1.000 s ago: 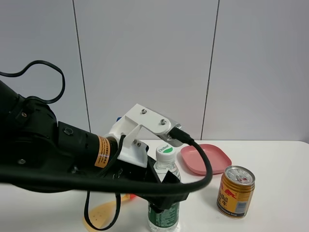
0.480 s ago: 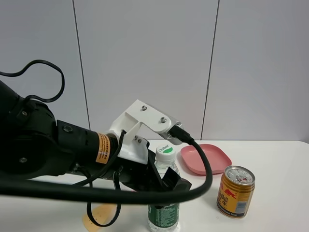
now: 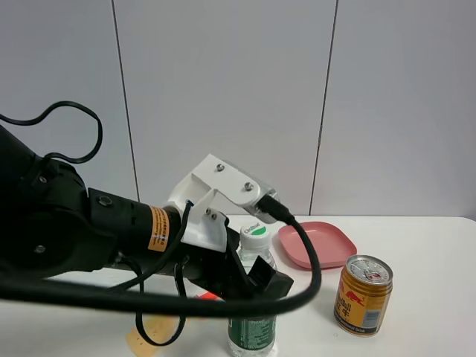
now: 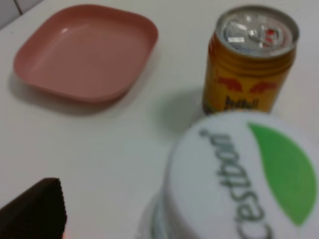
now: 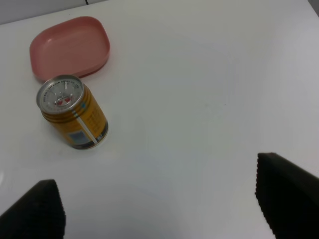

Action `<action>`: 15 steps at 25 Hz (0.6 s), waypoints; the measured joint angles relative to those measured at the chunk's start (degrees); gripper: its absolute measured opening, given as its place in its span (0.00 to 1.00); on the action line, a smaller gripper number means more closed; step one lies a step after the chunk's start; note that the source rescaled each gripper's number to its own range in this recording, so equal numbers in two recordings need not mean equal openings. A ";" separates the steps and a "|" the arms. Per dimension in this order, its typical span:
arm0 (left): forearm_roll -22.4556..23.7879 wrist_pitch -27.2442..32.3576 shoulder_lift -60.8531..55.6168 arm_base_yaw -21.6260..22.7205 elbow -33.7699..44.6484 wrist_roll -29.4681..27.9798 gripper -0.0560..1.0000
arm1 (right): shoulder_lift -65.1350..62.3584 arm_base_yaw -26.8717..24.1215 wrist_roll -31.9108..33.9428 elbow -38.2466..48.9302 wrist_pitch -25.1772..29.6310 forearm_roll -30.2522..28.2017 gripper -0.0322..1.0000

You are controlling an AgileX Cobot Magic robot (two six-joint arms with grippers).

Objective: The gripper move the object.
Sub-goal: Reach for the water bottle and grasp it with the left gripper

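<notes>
**Left gripper at the bottle — the grasp is the step in hand**

The left gripper sets its black jaws either side of the bottle, just under the white cap. Whether they press on it I cannot tell. The bottle stands upright on the table, with the gold can near on its right and the pink plate behind. The right gripper hangs spread wide, holding nothing. Next, in my judgement — a firm squeeze, then a straight lift clear of the can.
</notes>
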 joint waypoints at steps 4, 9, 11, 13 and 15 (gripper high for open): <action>1.04 -0.03 0.66 0.00 0.00 0.38 1.00 | 0.00 0.00 0.00 0.00 0.00 0.00 1.00; 1.20 -0.94 1.75 0.00 -0.05 0.44 1.00 | 0.00 0.00 0.00 0.00 0.00 0.00 1.00; 1.20 -0.88 2.42 0.00 -0.05 0.76 1.00 | 0.00 0.00 0.00 0.00 0.00 0.00 1.00; 1.20 -0.93 2.60 0.00 -0.05 1.77 1.00 | 0.00 0.00 0.00 0.00 0.00 0.00 1.00; 1.20 -0.99 2.64 0.00 -0.05 2.58 1.00 | 0.00 0.00 0.00 0.00 0.00 0.00 1.00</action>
